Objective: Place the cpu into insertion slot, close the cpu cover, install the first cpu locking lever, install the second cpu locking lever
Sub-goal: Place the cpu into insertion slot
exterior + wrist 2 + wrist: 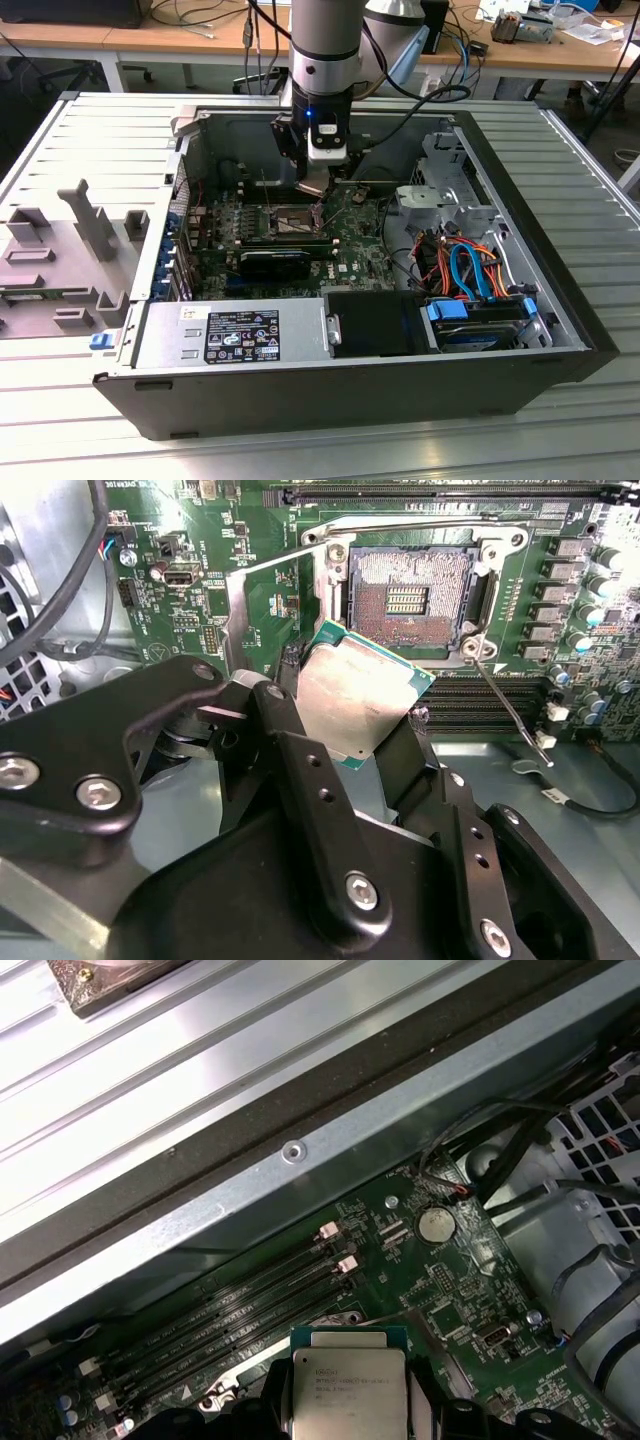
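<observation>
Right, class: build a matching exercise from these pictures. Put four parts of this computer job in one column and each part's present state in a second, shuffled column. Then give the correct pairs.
Column one:
1 cpu
2 insertion slot
3 cpu cover
4 gripper

Column two:
A swung open beside the insertion slot
B empty, contacts exposed
C held in the air, not yet seated
D shut on the cpu

Pairs: 1-C, 2-B, 3-A, 4-D
</observation>
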Robot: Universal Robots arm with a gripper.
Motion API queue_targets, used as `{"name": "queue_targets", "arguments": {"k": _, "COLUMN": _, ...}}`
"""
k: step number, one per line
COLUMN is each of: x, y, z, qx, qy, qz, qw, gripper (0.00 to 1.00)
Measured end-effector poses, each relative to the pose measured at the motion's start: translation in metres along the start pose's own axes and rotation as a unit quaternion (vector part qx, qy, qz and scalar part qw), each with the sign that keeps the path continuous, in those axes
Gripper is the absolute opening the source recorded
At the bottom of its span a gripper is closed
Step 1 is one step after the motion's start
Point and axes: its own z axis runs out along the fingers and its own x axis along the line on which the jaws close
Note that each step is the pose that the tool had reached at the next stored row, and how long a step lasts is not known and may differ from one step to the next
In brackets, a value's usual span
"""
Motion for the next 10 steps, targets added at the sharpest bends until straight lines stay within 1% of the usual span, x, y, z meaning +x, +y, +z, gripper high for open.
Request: {"name": "queue_targets", "arguments": {"k": 10, "x": 0.0000, "y": 0.0000, "z": 0.0001, "qx": -0.0001, "qy": -0.0004, "qz": 0.005, "qw": 1.0000, "gripper": 0.55}}
